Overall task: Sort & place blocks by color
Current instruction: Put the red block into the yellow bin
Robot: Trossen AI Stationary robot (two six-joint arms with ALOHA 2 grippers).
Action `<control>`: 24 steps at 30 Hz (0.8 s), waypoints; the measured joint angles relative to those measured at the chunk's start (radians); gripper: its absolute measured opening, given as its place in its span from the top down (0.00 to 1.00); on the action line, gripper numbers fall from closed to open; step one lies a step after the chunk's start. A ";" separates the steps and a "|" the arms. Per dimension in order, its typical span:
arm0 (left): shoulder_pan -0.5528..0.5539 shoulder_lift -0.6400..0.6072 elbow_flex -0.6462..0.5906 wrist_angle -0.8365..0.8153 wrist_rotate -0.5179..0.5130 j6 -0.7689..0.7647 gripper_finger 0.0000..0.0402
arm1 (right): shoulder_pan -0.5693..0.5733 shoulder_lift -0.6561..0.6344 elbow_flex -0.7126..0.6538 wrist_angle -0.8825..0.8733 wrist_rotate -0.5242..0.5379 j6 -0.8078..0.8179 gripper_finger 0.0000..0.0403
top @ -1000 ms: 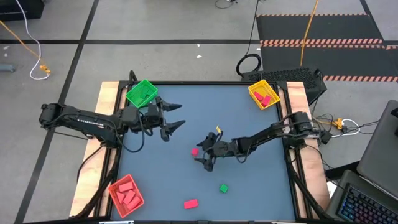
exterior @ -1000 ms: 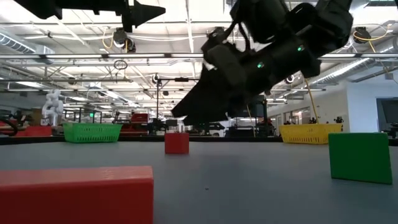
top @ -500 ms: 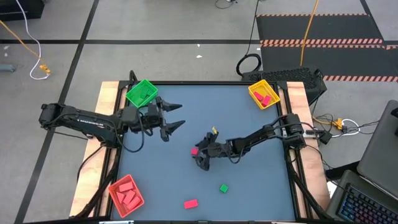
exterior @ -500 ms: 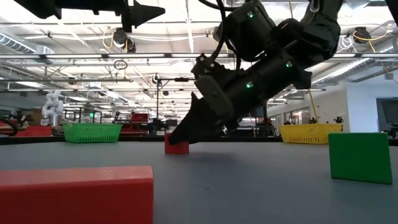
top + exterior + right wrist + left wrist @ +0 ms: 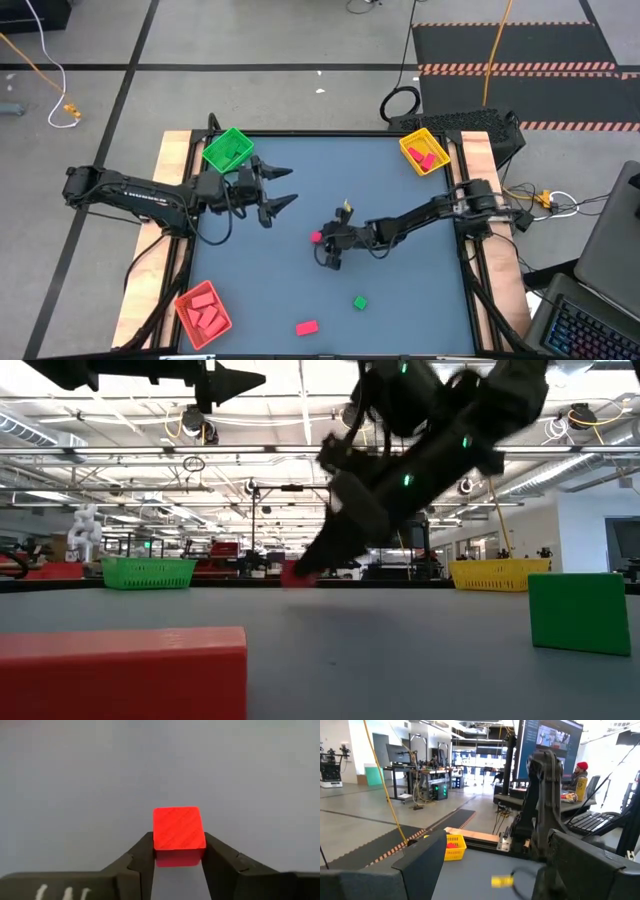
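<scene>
The right hand (image 5: 178, 857) grips a small red cube (image 5: 178, 835) between its two dark fingers (image 5: 144, 855), pressing on opposite flat sides, near the middle of the blue-grey surface (image 5: 400, 290). From table height the cube (image 5: 297, 574) looks just clear of the surface. It appears rigid, light and smooth, so a square pinch on the flat faces should hold it.

The left hand (image 5: 283, 190) hangs spread wide and empty over the surface near the green tray (image 5: 228, 150).

A green cube (image 5: 359, 302) and a pink bar (image 5: 307, 327) lie loose toward the near edge. A red tray (image 5: 204, 309) and a yellow tray (image 5: 424, 151) sit at corners, each holding red pieces. Beyond lie grey floor, cables and striped mats.
</scene>
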 joint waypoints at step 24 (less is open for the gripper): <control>-0.001 0.000 0.000 -0.019 0.001 -0.030 0.14 | -0.360 -0.776 -0.135 -1.293 0.586 0.410 0.71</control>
